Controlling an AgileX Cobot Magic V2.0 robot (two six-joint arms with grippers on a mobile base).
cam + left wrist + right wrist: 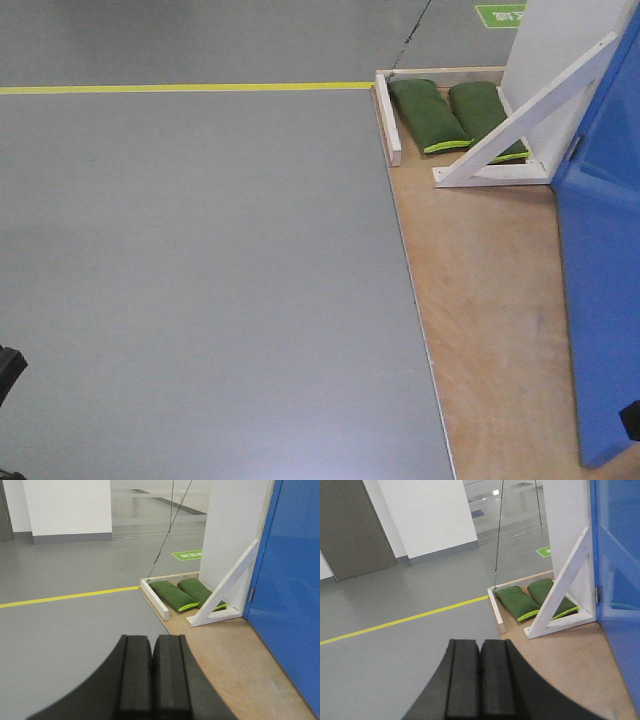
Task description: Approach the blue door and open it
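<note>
The blue door (603,290) stands at the right edge of the front view, on a plywood platform (490,300). It also shows in the left wrist view (292,590) and the right wrist view (617,555), with a metal hinge (598,594) at its far edge. My left gripper (152,642) is shut and empty, held above the grey floor left of the platform. My right gripper (480,646) is shut and empty, also short of the door. No door handle is in view.
A white wooden brace (530,115) props a white panel (560,50) beside the door. Two green sandbags (430,115) lie on the platform's far end behind a white batten (388,120). A yellow floor line (180,88) crosses the grey floor. A cable (167,530) runs to the platform corner.
</note>
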